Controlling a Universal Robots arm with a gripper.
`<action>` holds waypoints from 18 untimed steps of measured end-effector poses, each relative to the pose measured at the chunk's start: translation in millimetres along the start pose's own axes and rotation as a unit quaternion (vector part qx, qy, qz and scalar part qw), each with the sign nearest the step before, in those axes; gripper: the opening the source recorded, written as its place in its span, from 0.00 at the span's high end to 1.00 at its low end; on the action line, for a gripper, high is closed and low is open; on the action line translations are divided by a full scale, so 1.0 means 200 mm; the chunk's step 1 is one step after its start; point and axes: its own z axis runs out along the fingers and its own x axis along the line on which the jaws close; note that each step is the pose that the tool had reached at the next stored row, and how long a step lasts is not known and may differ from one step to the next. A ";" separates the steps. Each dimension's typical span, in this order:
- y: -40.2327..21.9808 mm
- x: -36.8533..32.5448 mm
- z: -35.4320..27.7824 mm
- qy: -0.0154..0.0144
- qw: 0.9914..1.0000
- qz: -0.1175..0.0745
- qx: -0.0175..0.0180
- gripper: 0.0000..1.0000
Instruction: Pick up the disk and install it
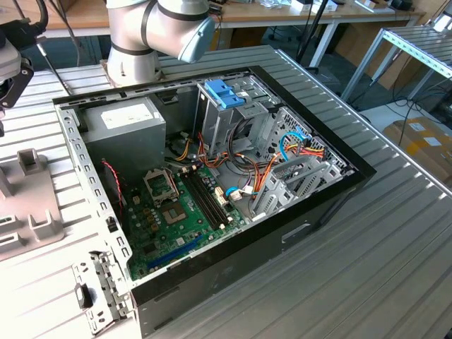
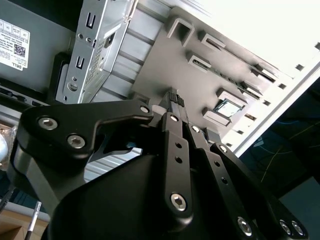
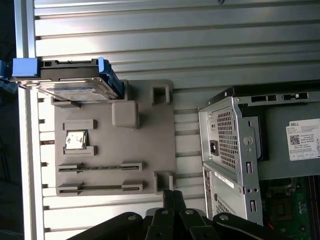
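Observation:
In the first wrist view the disk [image 3: 75, 84] rests on the far end of a grey fixture plate [image 3: 150, 145]. It is a silver-grey drive with a printed face and blue tabs at both ends. My gripper [image 3: 172, 196] hangs over the plate's opposite end, beside the open computer case [image 3: 235, 150] and well apart from the disk. Its black fingers are shut with nothing between them. In the second wrist view the same shut gripper [image 2: 175, 96] points at the plate [image 2: 165, 65].
The exterior view has the open case [image 1: 311, 212] in the middle of a ribbed metal table [image 1: 395, 254]. Inside are a grey power-supply box [image 1: 127, 120], a green motherboard [image 1: 183, 219] and a cage with light-blue handles [image 1: 224, 92]. The plate [image 1: 32, 205] lies at that view's left. A small chip [image 3: 76, 140] sits on the plate.

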 end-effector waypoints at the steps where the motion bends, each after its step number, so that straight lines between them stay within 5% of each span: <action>1: 0.000 0.001 0.000 0.000 1.000 0.000 0.000 0.89; 18: -0.003 0.044 0.002 0.000 1.000 0.000 0.000 0.89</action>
